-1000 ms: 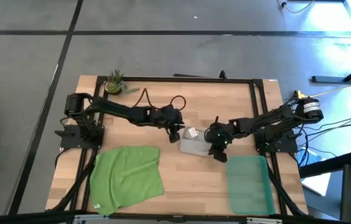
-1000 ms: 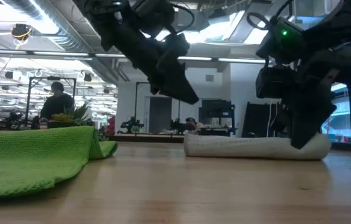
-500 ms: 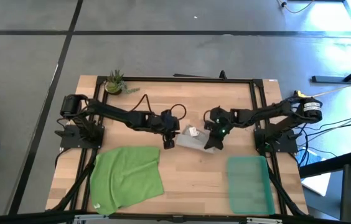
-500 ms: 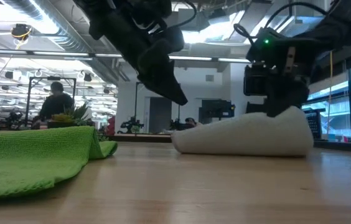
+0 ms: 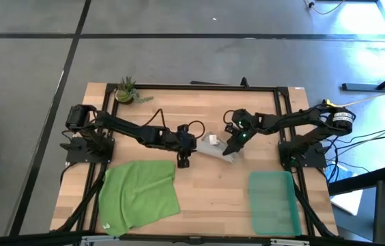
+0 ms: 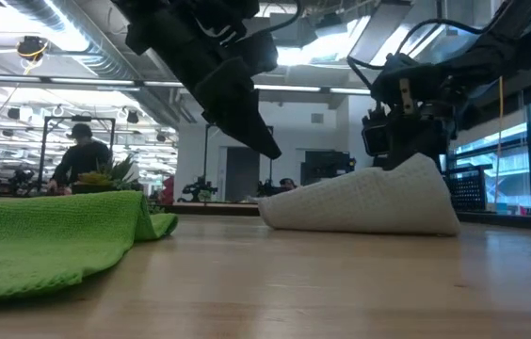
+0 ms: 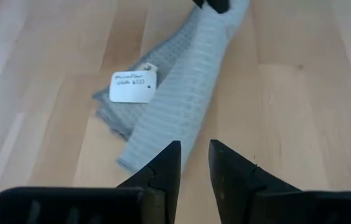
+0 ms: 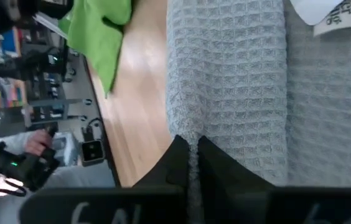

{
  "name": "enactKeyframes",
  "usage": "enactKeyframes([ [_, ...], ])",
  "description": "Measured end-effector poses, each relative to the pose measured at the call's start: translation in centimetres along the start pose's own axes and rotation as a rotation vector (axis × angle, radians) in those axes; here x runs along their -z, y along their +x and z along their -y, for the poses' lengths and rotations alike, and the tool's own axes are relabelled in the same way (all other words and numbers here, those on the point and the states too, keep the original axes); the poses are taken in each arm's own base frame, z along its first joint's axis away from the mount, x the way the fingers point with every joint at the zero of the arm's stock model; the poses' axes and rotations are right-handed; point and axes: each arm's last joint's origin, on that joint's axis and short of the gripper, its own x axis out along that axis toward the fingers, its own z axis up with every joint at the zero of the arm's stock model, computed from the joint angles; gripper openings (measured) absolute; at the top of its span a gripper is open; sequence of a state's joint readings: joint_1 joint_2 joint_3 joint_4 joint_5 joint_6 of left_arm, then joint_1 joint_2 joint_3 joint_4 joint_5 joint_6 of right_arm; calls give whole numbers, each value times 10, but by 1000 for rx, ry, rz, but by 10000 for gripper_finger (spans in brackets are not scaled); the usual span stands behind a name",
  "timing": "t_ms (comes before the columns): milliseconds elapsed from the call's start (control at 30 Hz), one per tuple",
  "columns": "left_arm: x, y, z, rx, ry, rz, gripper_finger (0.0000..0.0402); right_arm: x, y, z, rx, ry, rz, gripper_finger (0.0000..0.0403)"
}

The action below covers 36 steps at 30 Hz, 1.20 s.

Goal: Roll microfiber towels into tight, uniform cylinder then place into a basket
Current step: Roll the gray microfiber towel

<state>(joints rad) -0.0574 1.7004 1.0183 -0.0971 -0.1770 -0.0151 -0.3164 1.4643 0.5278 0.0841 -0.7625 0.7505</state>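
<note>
The light grey towel is a loose roll with a white tag, lying slantwise at the table's middle. My right gripper is shut on its right end. My left gripper hovers just off the roll's left end, slanting down. Its fingers stand a little apart with nothing between them. The green towel lies spread flat at the near left. The teal basket stands at the near right. My right gripper pinches the grey towel's right end between its two fingers, slanting down from the table's right. That end is pulled up at the top, but its lower edge still rests on the wood. The roll slopes down from there, and its left end rests on the table.
A small potted plant stands at the far left corner. A dark frame runs along the table's edges. Bare wood lies between the grey towel and the basket. A person shows in the room beyond the table.
My right gripper has gone toward the far edge and rolled its wrist, staying shut. The towel's right end went with it and its top rose into a peak, so the roll now lies slantwise with its left end down. My left gripper has drifted toward the near edge.
</note>
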Motion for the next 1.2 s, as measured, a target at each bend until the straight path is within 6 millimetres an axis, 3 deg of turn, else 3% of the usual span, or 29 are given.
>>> enactKeyframes([
  [333,0,0,1,-1,3,0,78,-4,3,-15,-138,-174,7,17],
  [867,3,0,2,5,10,-32,78,42,43,-38,39,-350,-72,17],
  [1200,3,-2,15,202,136,-14,78,43,44,-37,95,-327,-29,17],
])
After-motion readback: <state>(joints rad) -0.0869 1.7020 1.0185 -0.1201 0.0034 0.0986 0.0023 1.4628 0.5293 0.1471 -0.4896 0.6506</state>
